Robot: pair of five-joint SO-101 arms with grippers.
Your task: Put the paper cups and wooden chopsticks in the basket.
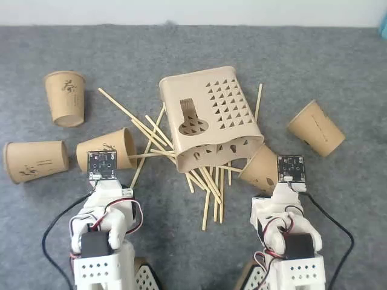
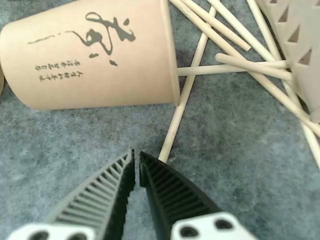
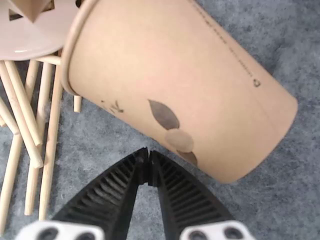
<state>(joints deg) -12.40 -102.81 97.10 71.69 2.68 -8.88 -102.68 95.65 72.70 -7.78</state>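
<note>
Mat: grey felt-like mat (image 1: 193, 54) under everything.
Left gripper (image 2: 136, 159): clenched, its two ribbed fingers pressed tip to tip with nothing between them, low over the mat.
Right gripper (image 3: 149, 156): clenched too, fingers meeting at the tips, empty.
Basket (image 1: 208, 118): beige and perforated, tipped over on its side, ahead of both grippers and between them.
Left-hand cup (image 2: 95, 55): paper cup on its side just beyond the left gripper's tips, apart from them, mouth turned toward the basket.
Nearest chopstick (image 2: 182, 107): one end lies just beside the left gripper's tips; the stick runs away from them past the left-hand cup's rim.
Right-hand cup (image 3: 175, 85): paper cup on its side just ahead of the right gripper's tips, not touching them, its mouth rim up against the basket.
Wooden chopsticks (image 1: 211, 181): loose bundle poking from under the basket into the space between the two grippers; more chopsticks (image 1: 130, 116) fan out on the mat ahead of the left gripper.
Far-left cup (image 1: 35, 161): lying just beside the left-hand cup, on the side away from the basket.
Back-left cup (image 1: 65, 96): farther ahead of the left gripper, apart from the other cups.
Far-right cup (image 1: 315, 128): on its side, ahead of the right gripper and outward, apart from the basket.
</note>
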